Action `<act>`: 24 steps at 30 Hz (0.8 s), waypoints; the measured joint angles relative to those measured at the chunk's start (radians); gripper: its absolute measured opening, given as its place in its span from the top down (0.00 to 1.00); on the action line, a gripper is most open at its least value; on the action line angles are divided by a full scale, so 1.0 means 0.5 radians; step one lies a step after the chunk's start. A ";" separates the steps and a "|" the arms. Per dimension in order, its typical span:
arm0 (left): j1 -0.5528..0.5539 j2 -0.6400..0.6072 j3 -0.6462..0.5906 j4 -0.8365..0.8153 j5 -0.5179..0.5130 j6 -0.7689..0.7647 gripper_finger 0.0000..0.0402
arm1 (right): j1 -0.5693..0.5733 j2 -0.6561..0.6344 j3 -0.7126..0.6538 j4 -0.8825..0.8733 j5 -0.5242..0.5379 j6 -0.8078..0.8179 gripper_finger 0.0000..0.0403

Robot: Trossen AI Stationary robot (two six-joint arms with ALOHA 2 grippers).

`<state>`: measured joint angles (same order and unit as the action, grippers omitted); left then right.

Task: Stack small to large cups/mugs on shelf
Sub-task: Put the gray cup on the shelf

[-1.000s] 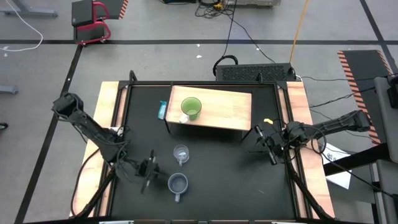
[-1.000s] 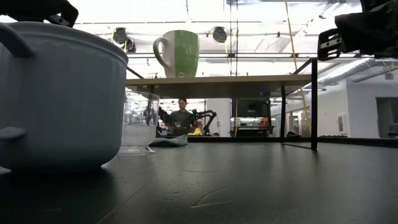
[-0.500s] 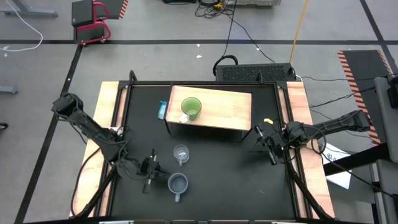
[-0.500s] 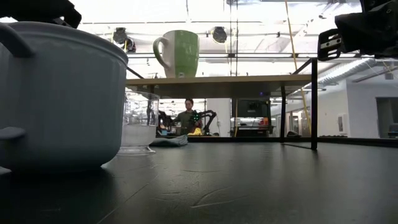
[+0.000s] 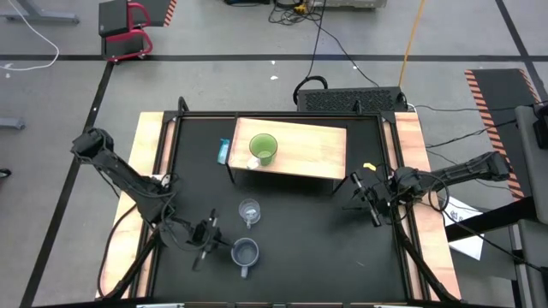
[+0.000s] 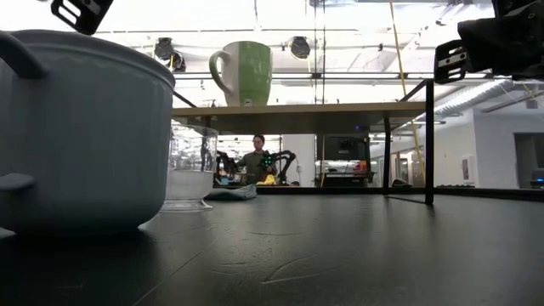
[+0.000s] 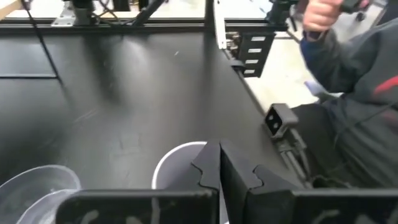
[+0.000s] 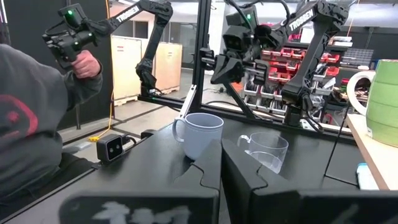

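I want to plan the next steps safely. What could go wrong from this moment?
1. The left gripper is shut and sits right beside the grey-blue mug; moving sideways like this, it may push the mug instead of gripping it.
2. The clear glass cup stands close to that mug, so a push or a wide arm swing might knock it over.
3. The lime-green mug already stands on the shelf; nesting another cup into it carelessly could tip it.

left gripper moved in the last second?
Yes, slightly. In the high view the shut left gripper has edged toward the grey-blue mug, which stays put; in the low view it has lifted above the mug's rim.
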<state>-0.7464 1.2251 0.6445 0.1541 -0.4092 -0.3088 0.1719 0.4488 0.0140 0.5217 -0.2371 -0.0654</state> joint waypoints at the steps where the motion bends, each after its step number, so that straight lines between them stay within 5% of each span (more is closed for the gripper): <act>1: 0.000 0.000 0.014 -0.007 0.020 0.000 0.99 | 0.000 0.000 0.000 0.000 -0.001 -0.001 1.00; 13: -0.002 0.238 0.274 -0.494 0.089 -0.074 0.99 | 0.000 0.003 0.000 -0.001 -0.001 -0.005 1.00; 24: -0.002 0.327 0.367 -0.593 0.092 -0.106 0.98 | 0.000 0.009 0.000 -0.004 -0.001 0.000 1.00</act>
<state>-0.7475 1.3884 0.8281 -0.1425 -0.3634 -0.3619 0.1720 0.4534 0.0141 0.5198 -0.2375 -0.0656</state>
